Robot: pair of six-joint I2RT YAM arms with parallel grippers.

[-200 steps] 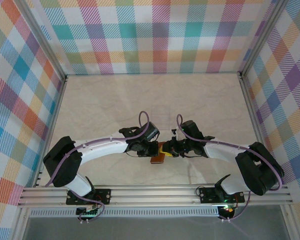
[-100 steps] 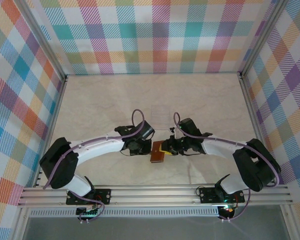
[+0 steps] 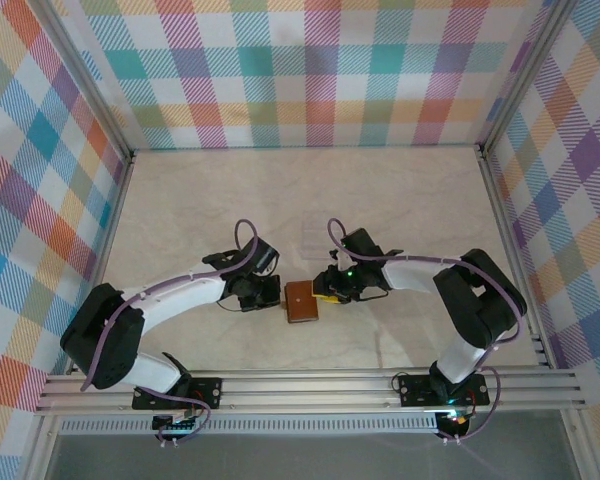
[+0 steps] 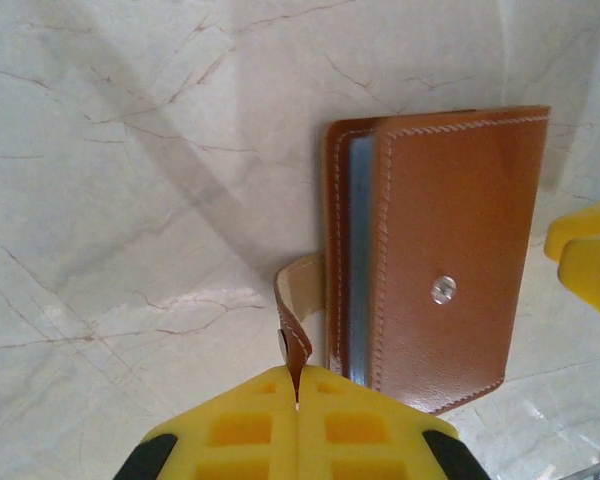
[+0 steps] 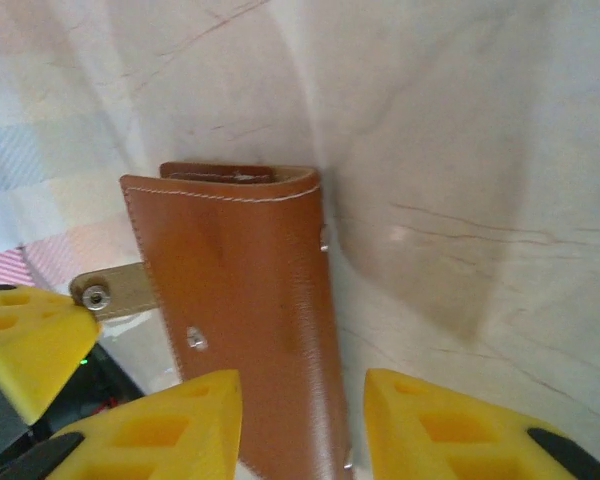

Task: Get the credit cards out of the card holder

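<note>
card holder (image 4: 440, 260); tab (image 4: 298, 320) pinched by left tool (image 4: 297, 388); right tool (image 5: 302, 400) apparently astride

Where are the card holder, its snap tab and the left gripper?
card holder (image 4: 450, 240), left wrist view, front leather flap.
snap tab (image 4: 298, 305), left wrist view, curled strap.
left gripper (image 4: 297, 385), left wrist view, seam between closed fingertips.

Overhead, wrist close-ups on card holder (image 3: 302, 302)

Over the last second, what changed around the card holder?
Both grippers shifted left; the left gripper, shut on the snap tab, dragged the card holder left with it. The right gripper opened its jaws, now straddling it. The clear plastic square stayed put.
</note>
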